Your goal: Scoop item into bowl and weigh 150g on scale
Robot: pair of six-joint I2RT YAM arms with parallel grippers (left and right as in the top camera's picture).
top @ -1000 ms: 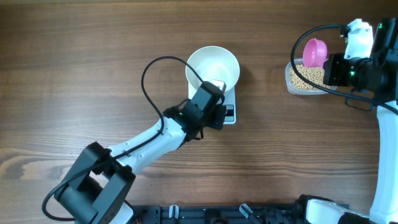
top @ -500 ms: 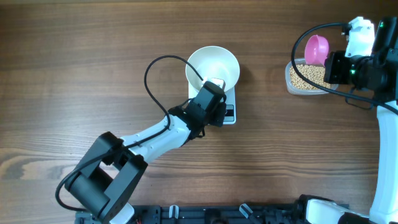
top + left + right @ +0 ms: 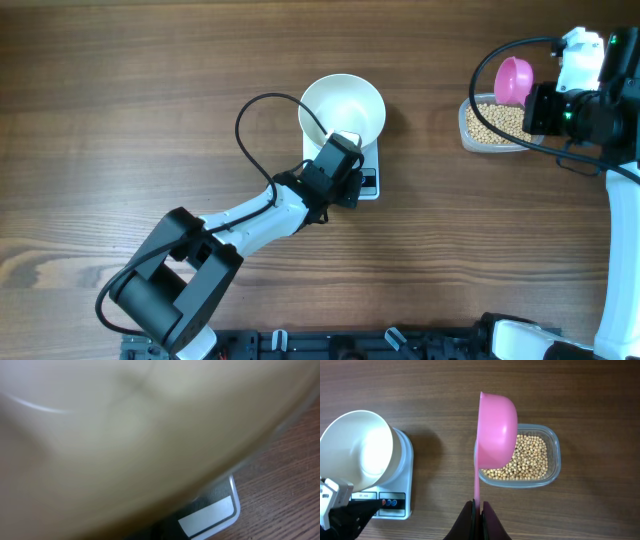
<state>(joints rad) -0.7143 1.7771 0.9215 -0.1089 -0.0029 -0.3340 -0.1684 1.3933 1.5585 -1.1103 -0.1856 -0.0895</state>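
Blurred bowl (image 3: 125, 435) fills left wrist view, hiding most of scale (image 3: 210, 510).

One round, deep white bowl (image 3: 357, 450); one flat white square scale (image 3: 404, 480); one clear rounded-rectangular plastic container (image 3: 557, 455); one small pink plastic scoop (image 3: 497, 430); many small tan beans (image 3: 530, 460), uncounted.

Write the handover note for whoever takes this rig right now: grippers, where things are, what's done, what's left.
Left gripper: jaws shut, at the buttons on the front of the scale; contact with the buttons unclear.
Right gripper: jaws shut on the handle of the pink scoop, held over the beans in the clear container; no beans seen in it.
The bowl sits on the scale, empty.
Done: bowl placed, scoop picked up.
Left: scoop beans into the bowl up to 150 g.
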